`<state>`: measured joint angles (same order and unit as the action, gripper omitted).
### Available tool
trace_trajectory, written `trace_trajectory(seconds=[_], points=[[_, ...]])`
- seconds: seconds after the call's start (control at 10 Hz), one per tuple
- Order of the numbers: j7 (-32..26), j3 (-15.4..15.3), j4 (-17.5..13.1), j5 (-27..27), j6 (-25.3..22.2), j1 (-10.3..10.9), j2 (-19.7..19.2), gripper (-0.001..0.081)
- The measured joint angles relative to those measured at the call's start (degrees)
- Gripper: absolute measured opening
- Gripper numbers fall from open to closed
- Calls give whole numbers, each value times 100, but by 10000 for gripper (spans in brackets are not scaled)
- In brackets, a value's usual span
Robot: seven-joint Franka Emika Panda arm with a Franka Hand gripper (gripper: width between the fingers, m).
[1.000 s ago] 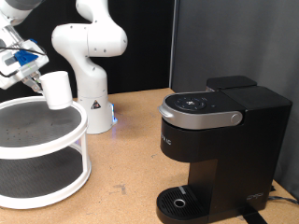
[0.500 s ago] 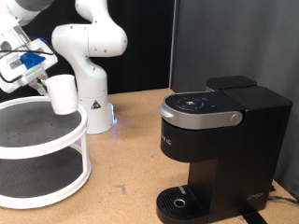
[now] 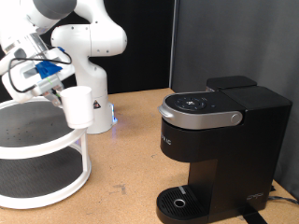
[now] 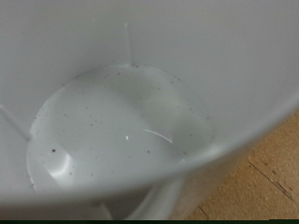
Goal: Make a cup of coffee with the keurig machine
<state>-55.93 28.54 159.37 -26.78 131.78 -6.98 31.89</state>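
The cup [image 3: 78,105], a plain white mug, hangs in the air at the exterior view's left, over the right rim of the white two-tier stand [image 3: 37,177]. My gripper [image 3: 56,90] is shut on the cup by its handle. The wrist view is filled by the cup's white inside [image 4: 121,131]. The keurig machine [image 3: 217,149], boxy and black with a grey arched handle, stands at the exterior view's right with its lid down. Its round drip tray [image 3: 177,200] at the base is bare. The cup is well to the left of the machine and above drip-tray height.
The arm's white base [image 3: 91,65] stands at the back, just behind the cup. The wooden table [image 3: 126,163] lies between the stand and the machine. A black panel closes the back.
My gripper has carried the cup to the exterior view's right and slightly down, from over the stand's upper tier to its right rim, towards the machine.
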Motion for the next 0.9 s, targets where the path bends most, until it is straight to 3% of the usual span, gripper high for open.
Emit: trace_trajectory(seconds=[0.3, 0.6, 0.7, 0.9], points=[[-12, -28, -189, -369, 32, 528, -420, 70], [11, -196, -261, -688, 440, 892, -751, 71], [11, -223, -275, -771, 562, 981, -824, 70], [-2, -206, -266, -685, 413, 968, -827, 70]])
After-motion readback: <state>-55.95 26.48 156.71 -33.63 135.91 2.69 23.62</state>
